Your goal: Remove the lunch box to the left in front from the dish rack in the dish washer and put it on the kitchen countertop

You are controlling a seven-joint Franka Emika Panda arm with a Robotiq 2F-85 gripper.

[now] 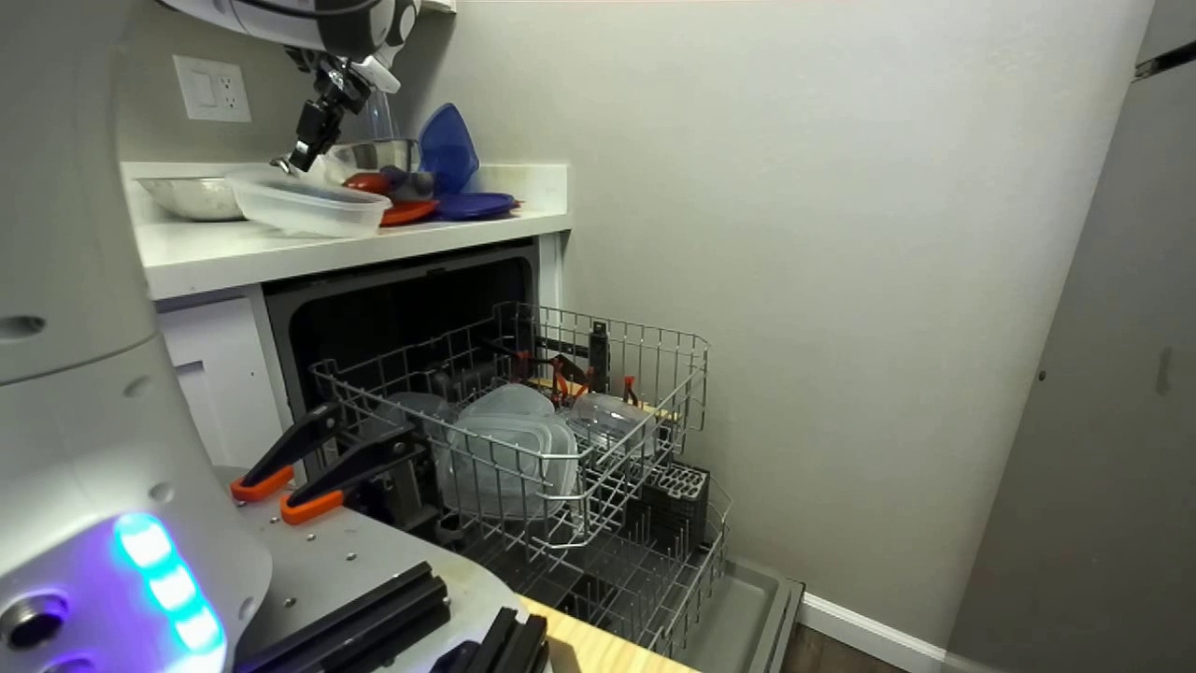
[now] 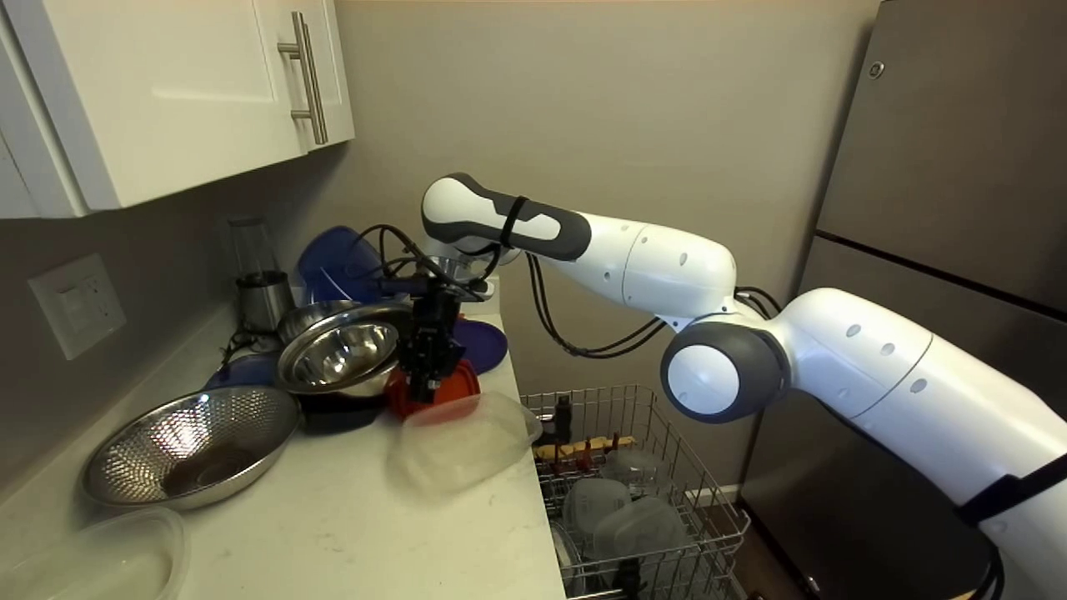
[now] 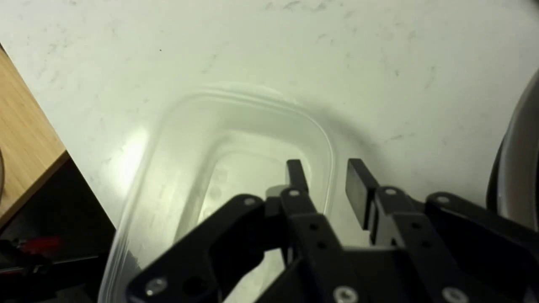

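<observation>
Now the placing step seems at its release: the translucent greyish plastic lunch box (image 3: 240,164), shallow and round-cornered at the lower middle of the wrist view, is over the flat white kitchen countertop (image 3: 400,84). Blur softens its outline, so I cannot tell whether the base sits flat. The black, flat-fingered gripper (image 3: 324,176) stands part-way open across the right-hand lip, a gap on each side, holding nothing. I judge the next move calls for a straight lift that avoids hooking that thin lip. In an exterior view, the shiny round steel bowl (image 2: 167,433) at left has a dot-patterned wall; a red plastic lid (image 2: 454,382) lies near centre, the pale metal wire dish rack (image 2: 696,467) lower right.
</observation>
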